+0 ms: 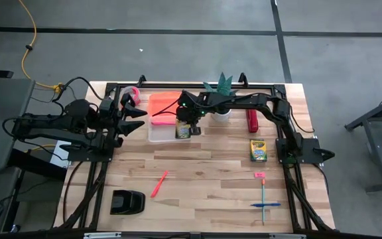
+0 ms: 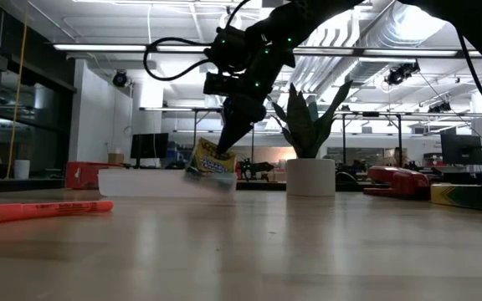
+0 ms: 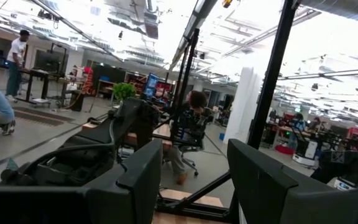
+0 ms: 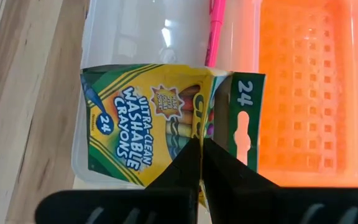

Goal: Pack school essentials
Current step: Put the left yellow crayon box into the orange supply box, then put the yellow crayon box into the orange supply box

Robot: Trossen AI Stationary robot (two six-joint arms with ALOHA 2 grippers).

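My right gripper [image 1: 185, 122] is shut on a yellow-and-green crayon box [image 4: 143, 134], held over the near right corner of a clear plastic box [image 4: 135, 37]. A pink stick [image 4: 215, 31] lies in that clear box, next to an orange grid tray [image 4: 303, 93]. A second crayon box [image 1: 258, 151] lies flat on the table at the right. An orange-red stick [image 1: 159, 184], a pink eraser [image 1: 260, 174], a teal pencil [image 1: 263, 199] and a blue pen [image 1: 265, 205] lie near the front. My left gripper [image 3: 194, 180] waits at the left, open and raised, nothing between its fingers. My right gripper pinches the crayon box's top end [image 4: 199, 135] between its two fingers, where the hang-tab flap [image 4: 244, 124] folds off the front panel. The fingers slant down from the table's right. The box [image 2: 212, 163] hangs tilted below them, over the clear box.
A plant in a white pot [image 1: 223, 114] and a red object [image 1: 252, 120] stand by my right arm. A squat black object [image 1: 127, 202] sits at the front left. Bare wood lies in the table's middle.
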